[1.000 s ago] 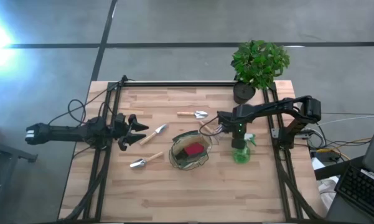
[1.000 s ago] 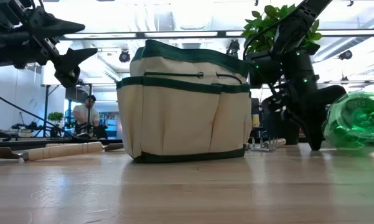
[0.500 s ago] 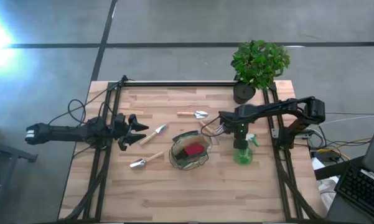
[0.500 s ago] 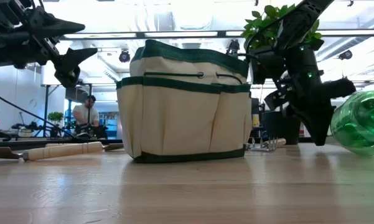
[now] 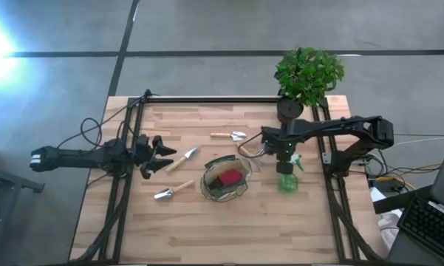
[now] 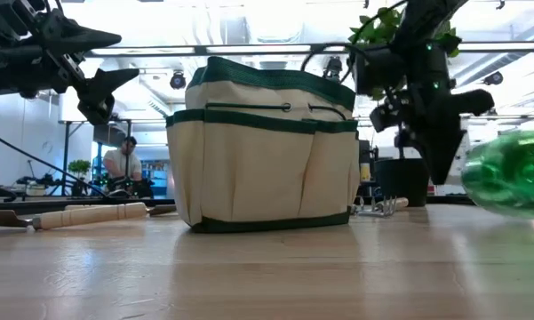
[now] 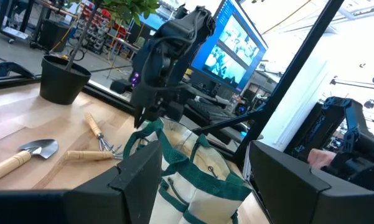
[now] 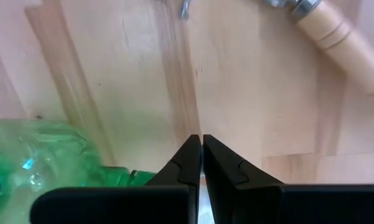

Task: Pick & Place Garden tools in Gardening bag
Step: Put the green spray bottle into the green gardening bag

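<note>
Right gripper (image 8: 201, 149) fingers together, empty, above the bench (image 8: 249, 87); nearby fork (image 5: 251, 153) looks light, stiff: grasp its wooden handle.

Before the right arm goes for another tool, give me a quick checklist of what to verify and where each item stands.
1. Right gripper empty: ok, its fingers are shut together with nothing between them.
2. Green clear plastic bottle out of the way: not ok, it lies on the table right by that gripper.
3. Cream fabric gardening bag with green trim upright, mouth open: ok.
4. Wooden-handled hand fork reachable: ok, it lies loose beside the bag.
5. Left gripper clear of the bag: ok, open, off to the side.
</note>
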`<state>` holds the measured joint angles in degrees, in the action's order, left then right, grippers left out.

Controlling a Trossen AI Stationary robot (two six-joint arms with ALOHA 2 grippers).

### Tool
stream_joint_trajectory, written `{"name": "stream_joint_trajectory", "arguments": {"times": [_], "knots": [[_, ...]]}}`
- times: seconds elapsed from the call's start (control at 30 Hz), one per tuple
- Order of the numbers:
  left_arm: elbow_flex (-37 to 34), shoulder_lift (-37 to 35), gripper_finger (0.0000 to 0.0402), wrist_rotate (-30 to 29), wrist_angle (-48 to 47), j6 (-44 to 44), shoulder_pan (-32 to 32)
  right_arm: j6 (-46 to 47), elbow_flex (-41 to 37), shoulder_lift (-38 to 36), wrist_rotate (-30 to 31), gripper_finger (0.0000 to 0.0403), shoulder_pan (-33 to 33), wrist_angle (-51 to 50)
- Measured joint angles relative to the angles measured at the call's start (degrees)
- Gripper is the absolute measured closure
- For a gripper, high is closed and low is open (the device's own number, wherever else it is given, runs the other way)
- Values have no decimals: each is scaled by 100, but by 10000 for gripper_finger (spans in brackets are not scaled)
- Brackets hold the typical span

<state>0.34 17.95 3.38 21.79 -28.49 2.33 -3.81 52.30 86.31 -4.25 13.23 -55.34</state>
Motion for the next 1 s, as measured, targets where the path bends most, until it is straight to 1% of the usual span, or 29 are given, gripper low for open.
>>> {"name": "stream_joint_trajectory", "arguments": {"times": [0.13, 0.3, 0.5, 0.77, 1.0], "knots": [[0, 1, 156, 0, 1, 0, 0, -73, 269, -100, 35, 395, 0, -227], [0, 1, 156, 2, -1, 0, -2, -94, 643, -189, 303, 395, 0, -595], [0, 1, 156, 2, 1, 2, -2, -184, 1210, -195, 450, 395, 0, -963], [0, 1, 156, 2, 1, 0, 0, -512, 1979, -233, 452, 395, -34, -1030], [0, 1, 156, 1, 1, 0, -1, -823, 2564, -230, 444, 395, -232, -899]]}}
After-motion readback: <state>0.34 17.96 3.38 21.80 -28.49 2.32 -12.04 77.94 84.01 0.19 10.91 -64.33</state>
